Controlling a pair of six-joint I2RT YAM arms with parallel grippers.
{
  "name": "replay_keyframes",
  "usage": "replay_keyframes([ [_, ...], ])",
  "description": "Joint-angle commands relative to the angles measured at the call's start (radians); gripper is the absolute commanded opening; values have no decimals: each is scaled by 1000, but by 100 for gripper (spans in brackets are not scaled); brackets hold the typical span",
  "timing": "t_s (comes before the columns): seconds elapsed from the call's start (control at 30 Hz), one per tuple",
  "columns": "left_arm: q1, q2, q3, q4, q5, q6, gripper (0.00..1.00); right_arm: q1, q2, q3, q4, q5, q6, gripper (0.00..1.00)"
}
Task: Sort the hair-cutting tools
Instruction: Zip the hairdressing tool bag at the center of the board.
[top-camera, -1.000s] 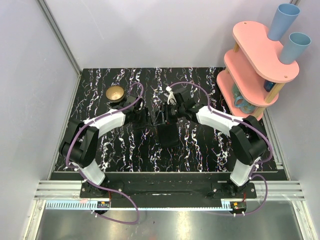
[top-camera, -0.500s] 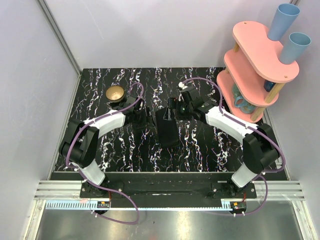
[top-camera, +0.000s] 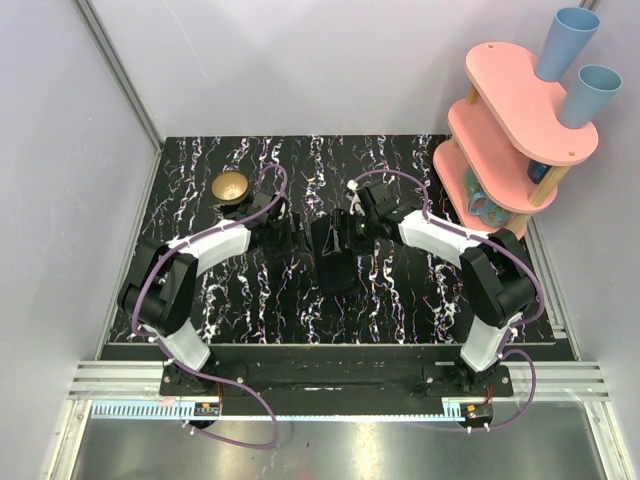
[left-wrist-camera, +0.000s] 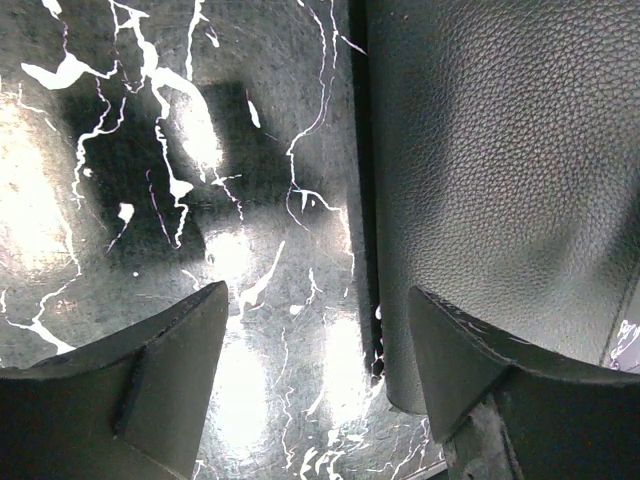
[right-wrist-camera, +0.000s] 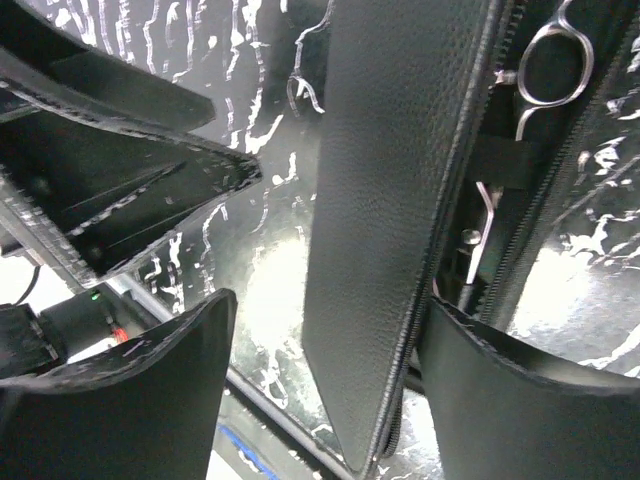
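The black case (top-camera: 335, 262) lies mid-table between both arms. In the right wrist view its leather flap (right-wrist-camera: 400, 200) stands partly lifted, and inside it the hair-cutting tools show: one silvery scissors loop (right-wrist-camera: 547, 68) and a slim metal shank (right-wrist-camera: 484, 226) under a strap. My right gripper (right-wrist-camera: 330, 300) is open, its fingers either side of the flap's edge without pressing it. My left gripper (left-wrist-camera: 315, 293) is open at the case's left edge (left-wrist-camera: 480, 180), its right finger over the leather and its left finger over bare table. From above, the left gripper (top-camera: 290, 238) and right gripper (top-camera: 347, 230) flank the case's far end.
A small brass bowl (top-camera: 231, 185) sits at the back left. A pink tiered shelf (top-camera: 510, 130) with blue cups (top-camera: 565, 40) stands at the back right. The black marbled table top (top-camera: 400, 290) ends in a metal rail close to the case in the right wrist view.
The right gripper has opened wider. The right gripper shifted slightly to the right, then back, at the case's far end. The left arm has barely moved.
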Motion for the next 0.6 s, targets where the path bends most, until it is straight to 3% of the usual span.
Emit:
replay_keyframes([
  [0.0, -3, -58, 2, -6, -56, 8, 77, 6, -29, 14, 107, -124, 5, 74],
  [0.07, -3, -64, 3, -26, -86, 8, 76, 15, -35, 19, 116, -124, 11, 65],
  [0.4, -3, -93, 6, -125, -215, -15, 75, 105, 41, 81, 178, -153, 71, 66],
  [0.57, 1, -95, 19, -160, -234, -13, 75, 156, 103, 187, 93, -29, 77, 59],
])
